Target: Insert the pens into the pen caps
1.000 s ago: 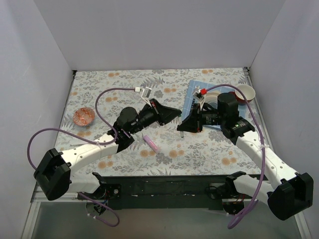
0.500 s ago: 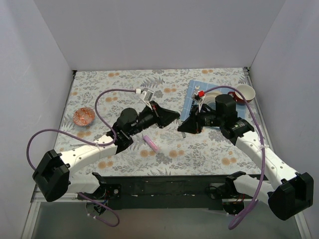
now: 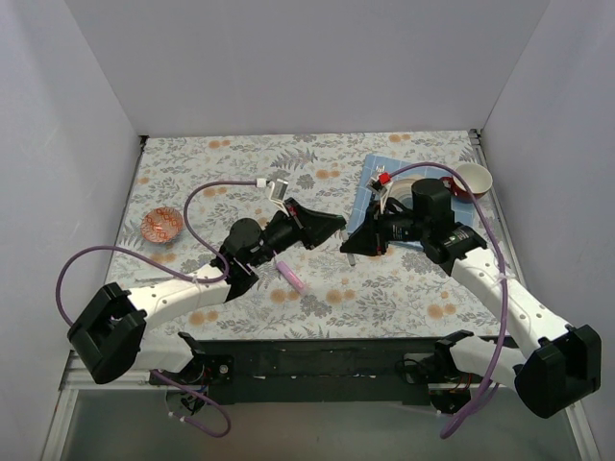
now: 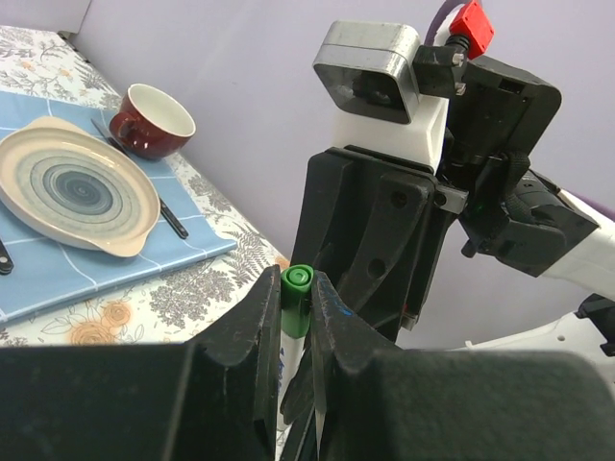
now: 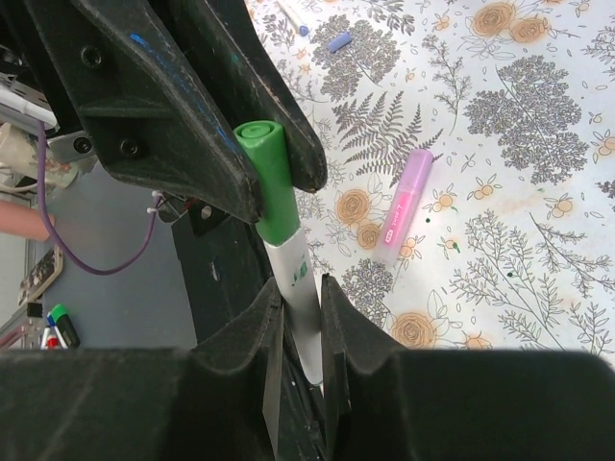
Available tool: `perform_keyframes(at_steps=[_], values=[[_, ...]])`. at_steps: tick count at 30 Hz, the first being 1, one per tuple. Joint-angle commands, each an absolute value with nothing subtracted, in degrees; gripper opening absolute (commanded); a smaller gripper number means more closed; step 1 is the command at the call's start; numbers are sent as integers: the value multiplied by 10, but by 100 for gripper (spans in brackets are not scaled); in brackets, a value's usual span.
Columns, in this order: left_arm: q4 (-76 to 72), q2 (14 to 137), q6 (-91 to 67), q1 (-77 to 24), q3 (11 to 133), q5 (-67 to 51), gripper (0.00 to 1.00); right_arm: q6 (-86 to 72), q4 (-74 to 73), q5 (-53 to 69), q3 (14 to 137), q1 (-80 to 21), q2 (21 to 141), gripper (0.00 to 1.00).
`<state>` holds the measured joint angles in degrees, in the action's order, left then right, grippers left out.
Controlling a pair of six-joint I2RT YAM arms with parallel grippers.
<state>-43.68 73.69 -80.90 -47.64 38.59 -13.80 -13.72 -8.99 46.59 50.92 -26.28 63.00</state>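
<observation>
Whitish-grey pen (image 5: 300,293) and green cap (image 5: 267,192), met in the air just off the near left corner of the blue mat (image 3: 368,199). The right pincer (image 5: 300,322) is closed narrowly on the pen's pale barrel, one finger (image 5: 269,327) pressed to each side. The left pincer (image 4: 296,317) is all but closed, clamping the green cap between its two dark fingers (image 4: 252,336). The cap sits over the end of the pen, so the two pincers face each other tip to tip. Pink pen (image 3: 291,276) lies flat on the floral cloth, left of the mat and nearer the arm bases, touched by neither pincer. On the mat stand a striped plate (image 4: 72,192) and, beyond it, a dark red cup (image 4: 152,120).
</observation>
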Motion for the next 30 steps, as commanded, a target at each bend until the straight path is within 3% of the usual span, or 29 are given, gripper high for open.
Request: perform_keyframes(at_steps=[1,10,18,25,27,28,30], values=[[-311,779,-866,-561,323,-393,0,-149,201,327,601,-232,631,1],[-220,768,-799,-575,345,-393,0,-132,195,315,624,-220,637,1],[-260,753,-793,-576,313,-389,0,-142,207,348,642,-198,657,1],[-195,740,-782,-554,394,-346,0,-129,198,407,594,-236,661,1],[-178,735,-767,-545,439,-329,8,-118,199,420,569,-248,657,1],[-169,733,-765,-534,472,-323,17,-112,179,418,566,-257,652,1],[-146,733,-749,-520,499,-320,23,-99,164,418,558,-265,643,1]])
